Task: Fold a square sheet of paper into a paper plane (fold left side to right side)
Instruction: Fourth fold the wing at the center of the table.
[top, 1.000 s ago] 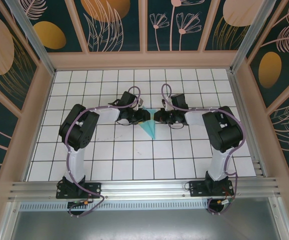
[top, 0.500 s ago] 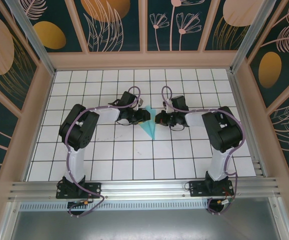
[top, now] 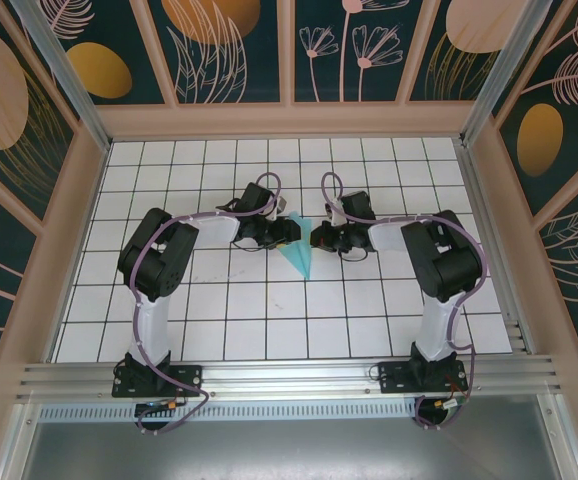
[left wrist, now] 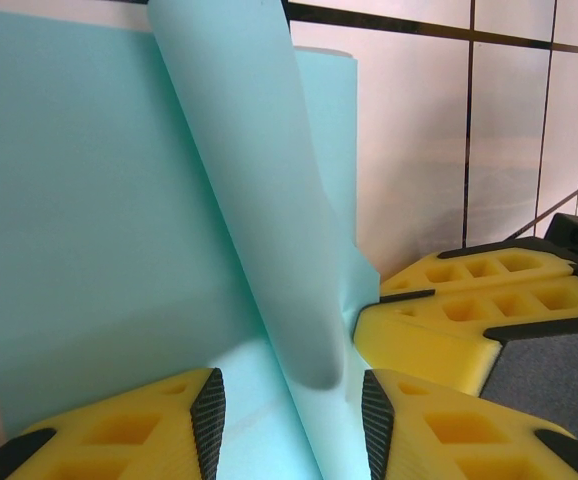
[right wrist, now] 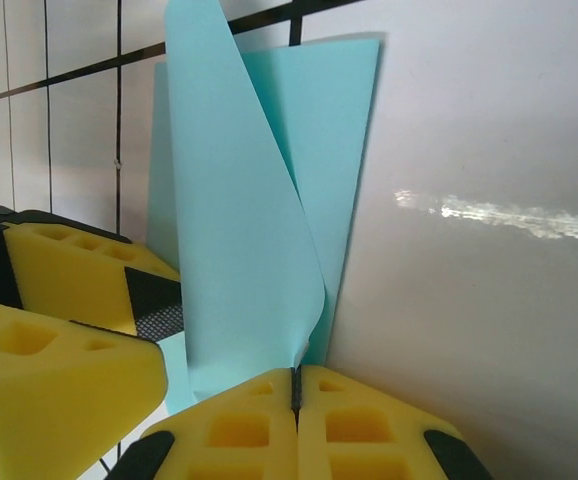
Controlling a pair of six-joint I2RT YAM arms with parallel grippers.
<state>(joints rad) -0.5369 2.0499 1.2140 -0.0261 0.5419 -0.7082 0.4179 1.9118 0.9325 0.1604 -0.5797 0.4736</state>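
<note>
On white grid-tiled table (top: 269, 320), mid-way between both arms, thin light-turquoise paper sheet (top: 298, 257) lies creased to a narrow point. Right gripper (right wrist: 295, 385) is closed tight, pinching the raised flap's edge. Left gripper (left wrist: 289, 400) is part-open, yellow ribbed fingers (left wrist: 119, 425) straddling the curl, clamping nothing. Best to carry the flap across slowly, match edges, then press. Paper looks smooth, fairly stiff, springy.

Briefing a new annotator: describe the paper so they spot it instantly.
On the white grid table, look at the middle, where the left gripper and right gripper face each other. The paper sits between them: pale turquoise and pointed amid black grippers and white tiles.
</note>
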